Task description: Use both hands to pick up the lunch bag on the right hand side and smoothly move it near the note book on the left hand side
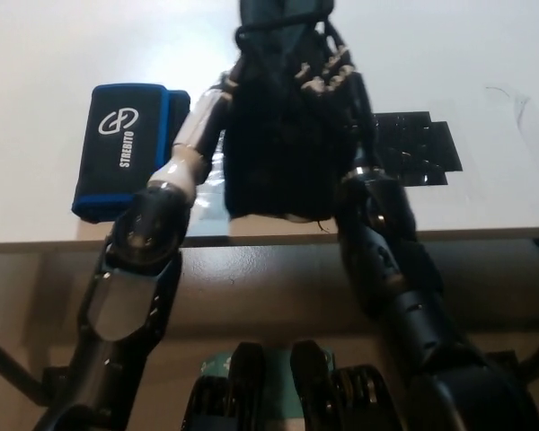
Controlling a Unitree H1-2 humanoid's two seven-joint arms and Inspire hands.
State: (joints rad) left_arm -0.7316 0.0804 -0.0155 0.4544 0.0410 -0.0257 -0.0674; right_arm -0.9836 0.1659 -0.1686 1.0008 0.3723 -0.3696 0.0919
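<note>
Gripping the dark lunch bag (278,135) from both sides, the two hands held it up over the middle of the bench (36,54), its lower end hanging near the front edge. The black right hand (337,76) had its fingers (316,83) clamped against the bag's right face, while the white left hand (223,88) pressed in at the bag's left side, mostly hidden behind it, so I could not tell how its fingers lay. A black and blue pouch (130,148) lay flat towards the bench's left edge, just beside the left forearm, and a flat black patch (418,144) lay on the bench towards its right side.
</note>
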